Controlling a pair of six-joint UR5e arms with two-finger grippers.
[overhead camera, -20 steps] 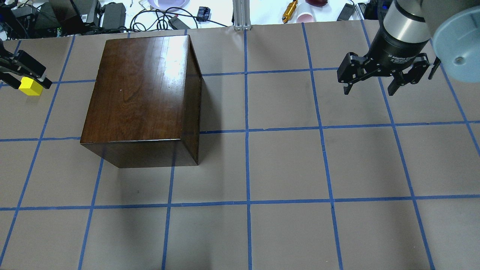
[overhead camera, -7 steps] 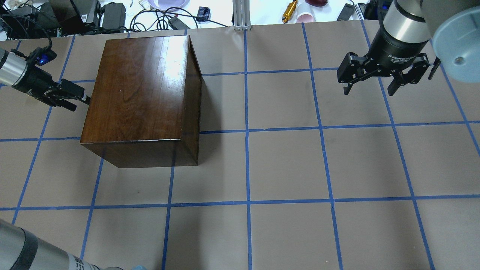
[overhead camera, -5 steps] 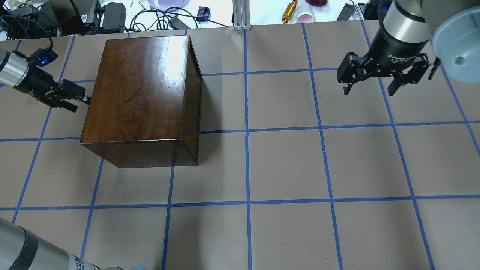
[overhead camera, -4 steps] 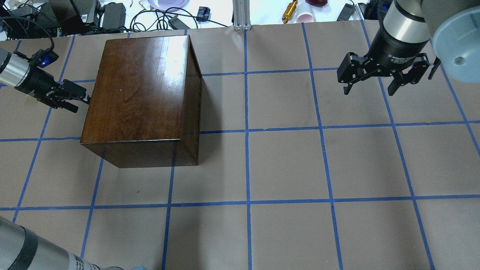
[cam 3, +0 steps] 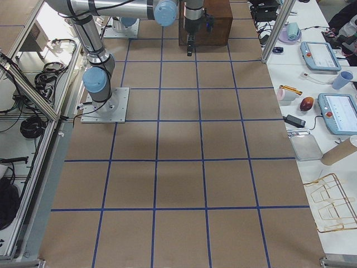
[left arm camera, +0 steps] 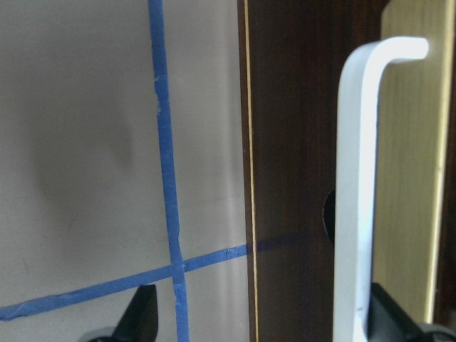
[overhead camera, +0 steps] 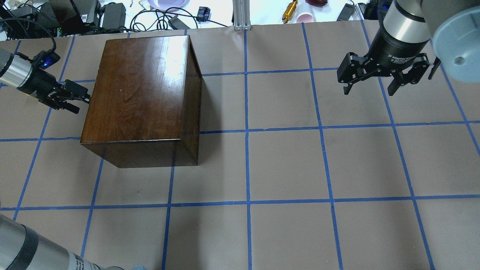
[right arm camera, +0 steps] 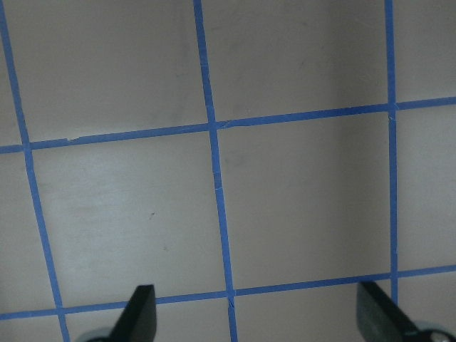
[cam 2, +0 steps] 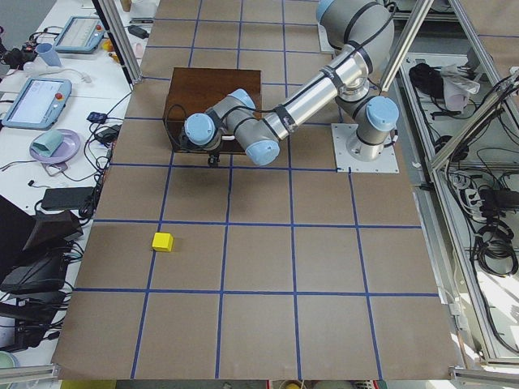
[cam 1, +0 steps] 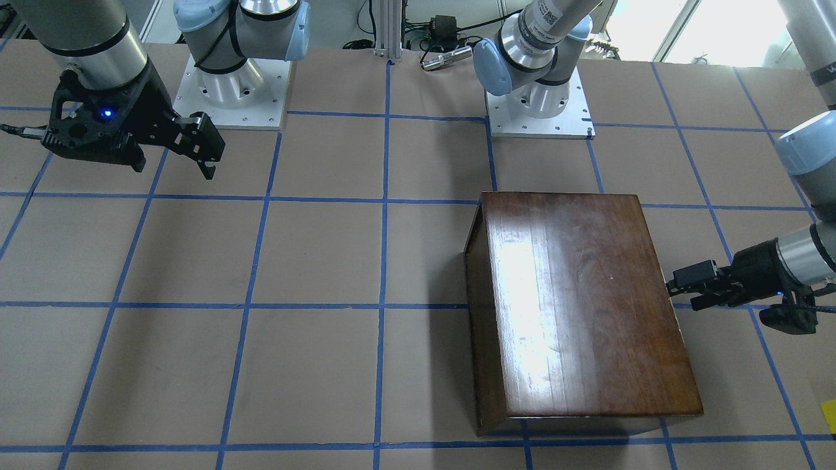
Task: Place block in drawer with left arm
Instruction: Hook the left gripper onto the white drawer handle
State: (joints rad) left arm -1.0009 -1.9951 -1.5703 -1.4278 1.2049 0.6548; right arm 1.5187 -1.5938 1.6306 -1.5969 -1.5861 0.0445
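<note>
The glossy dark-brown box (overhead camera: 138, 93) stands on the table with the drawer shut. The left wrist view shows the drawer's dark front panel (left arm camera: 299, 142) and its pale metal pull (left arm camera: 356, 178) close up. My left gripper (overhead camera: 80, 103) is open and empty at the box's left face. The pull lies between its fingertips, close to one finger (left arm camera: 388, 320). This gripper also shows in the front view (cam 1: 682, 294). The yellow block (cam 2: 163, 241) lies on the table away from the box, at the front view's right edge (cam 1: 829, 416). My right gripper (overhead camera: 369, 92) hangs open and empty.
Blue tape lines grid the brown table (overhead camera: 285, 165). Cables, chargers and small items lie beyond the far edge (overhead camera: 157, 15). The arm bases (cam 1: 539, 104) are bolted at the robot's side. Tablets and cups lie on the side bench (cam 2: 40, 89).
2.8 s ago the left gripper was at the far left open and high above the yellow block. It now sits at the box's left face. Over the last second it only crept slightly.
</note>
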